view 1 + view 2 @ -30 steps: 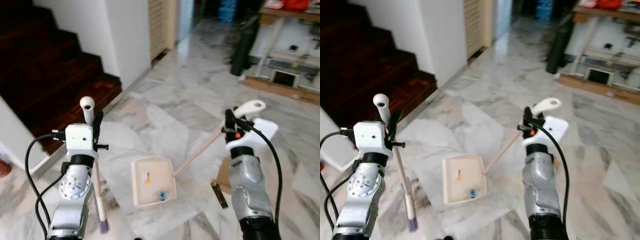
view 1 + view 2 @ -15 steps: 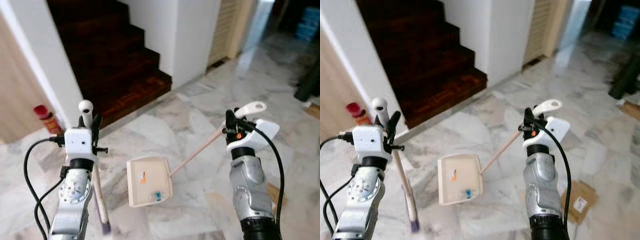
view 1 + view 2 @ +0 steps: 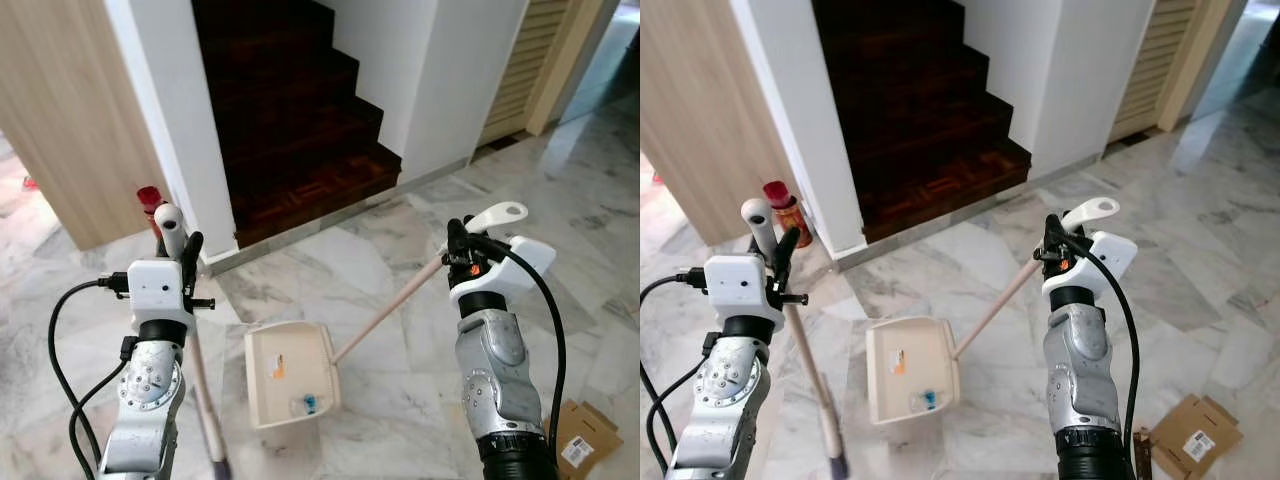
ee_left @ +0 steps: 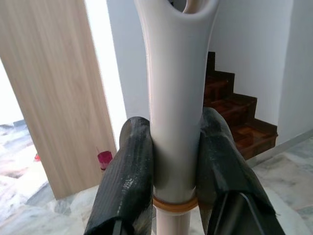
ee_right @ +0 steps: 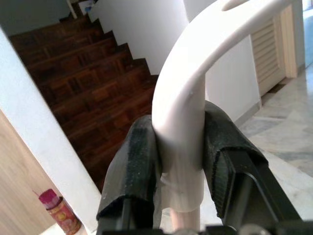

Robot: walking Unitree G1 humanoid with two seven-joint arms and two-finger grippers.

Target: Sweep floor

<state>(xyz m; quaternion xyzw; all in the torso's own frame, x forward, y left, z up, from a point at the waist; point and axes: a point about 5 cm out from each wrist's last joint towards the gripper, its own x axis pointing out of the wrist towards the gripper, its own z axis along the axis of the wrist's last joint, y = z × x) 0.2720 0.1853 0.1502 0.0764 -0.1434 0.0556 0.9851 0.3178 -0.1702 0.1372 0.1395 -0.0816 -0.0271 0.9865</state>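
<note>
Marble floor (image 3: pixel 400 250) beneath me, my left gripper (image 4: pixel 176 161) clamps the light, stiff broom (image 3: pixel 195 370) near its top, my right gripper (image 5: pixel 181 161) the dustpan handle (image 3: pixel 400 305).

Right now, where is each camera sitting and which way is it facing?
Left eye view: head, looking forward and down at the marble floor, stairs, dustpan; both silver arms show.
Right eye view: head, same scene, plus a cardboard box.
Left wrist view: on the left wrist, looking along the left gripper clamped on the broom handle.
Right wrist view: on the right wrist, looking along the right gripper clamped on the dustpan handle.
Both wrist views share the stairs and a red-capped bottle.
</note>
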